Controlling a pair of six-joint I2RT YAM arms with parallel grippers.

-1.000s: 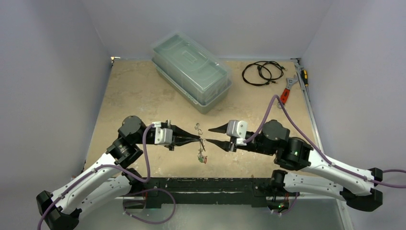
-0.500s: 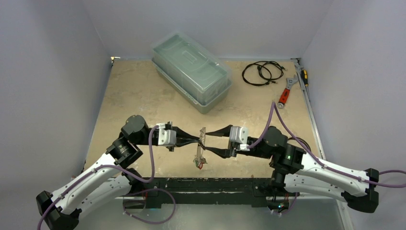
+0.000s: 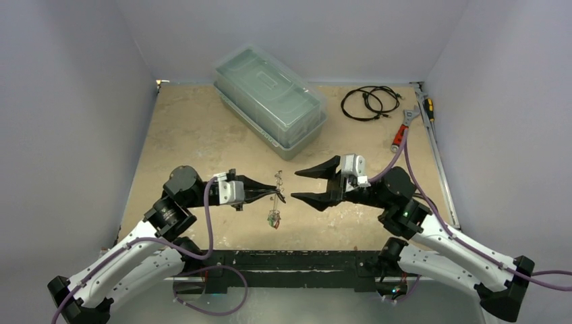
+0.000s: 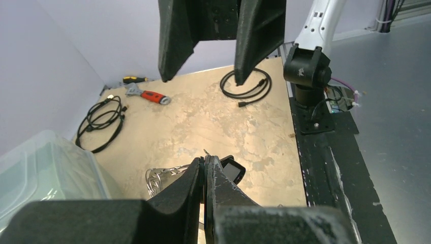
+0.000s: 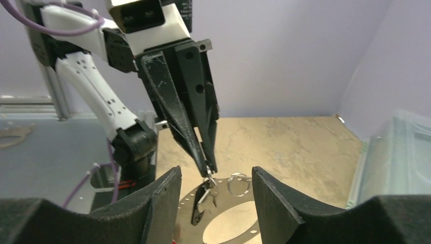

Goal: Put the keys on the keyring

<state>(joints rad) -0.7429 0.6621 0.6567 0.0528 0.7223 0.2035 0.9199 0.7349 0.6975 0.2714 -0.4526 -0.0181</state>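
Note:
My left gripper is shut on the rim of the keyring, a thin silver plate with small holes, and holds it above the table. Keys with red and green bits hang below it. In the right wrist view the left gripper's fingertips pinch the keyring, and a black-headed key and a small split ring hang there. My right gripper is open and empty, just right of the keyring and not touching it. In the left wrist view it faces my shut left gripper.
A clear lidded plastic box stands at the back. A coiled black cable, a red-handled wrench and a screwdriver lie at the back right. The black base rail runs along the near edge.
My right gripper, which had closed in around the keyring, has opened wider. My left gripper has stayed shut on the keyring.

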